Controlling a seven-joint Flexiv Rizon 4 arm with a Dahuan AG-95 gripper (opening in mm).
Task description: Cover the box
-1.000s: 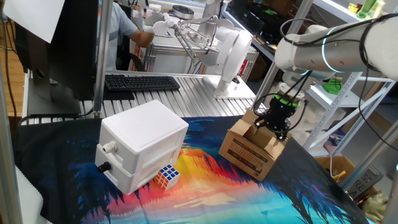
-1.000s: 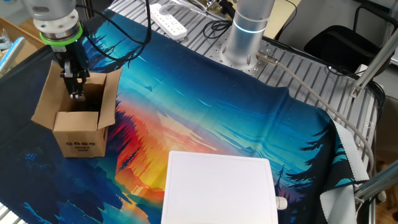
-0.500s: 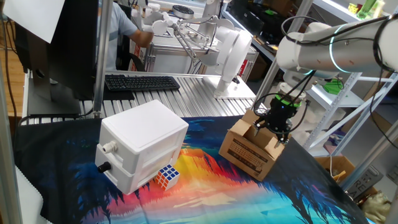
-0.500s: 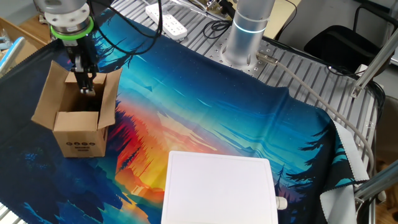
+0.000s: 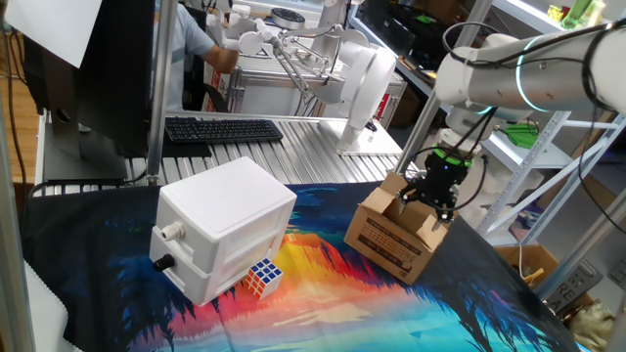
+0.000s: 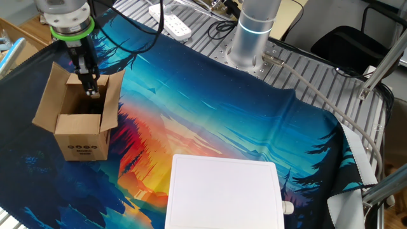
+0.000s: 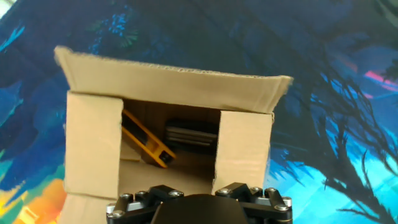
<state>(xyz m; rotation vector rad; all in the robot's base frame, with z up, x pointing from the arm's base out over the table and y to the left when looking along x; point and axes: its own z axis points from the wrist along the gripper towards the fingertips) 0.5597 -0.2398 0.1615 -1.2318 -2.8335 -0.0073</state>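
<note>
The box (image 5: 393, 238) is a small brown cardboard carton with black print on its side, standing open on the colourful cloth. In the other fixed view (image 6: 79, 121) its flaps stand up and outward. In the hand view the box (image 7: 168, 81) shows a far flap upright and two side flaps folded partly in, with a yellow item (image 7: 146, 140) and a dark item inside. My gripper (image 6: 93, 93) hangs just above the opening near the far flap, fingers wide apart, holding nothing. It is also in the one fixed view (image 5: 437, 207). Its fingertips are hidden in the hand view.
A large white plastic box with knobs (image 5: 225, 227) stands on the cloth, also in the other fixed view (image 6: 226, 191). A Rubik's cube (image 5: 262, 278) lies against it. The arm's base (image 6: 253, 32) and a power strip (image 6: 170, 19) sit behind the cloth; a keyboard (image 5: 223, 129) too.
My gripper has stayed at the box's opening and shifted slightly toward the far flap. The flaps look unchanged, and little has moved in the last half second.
</note>
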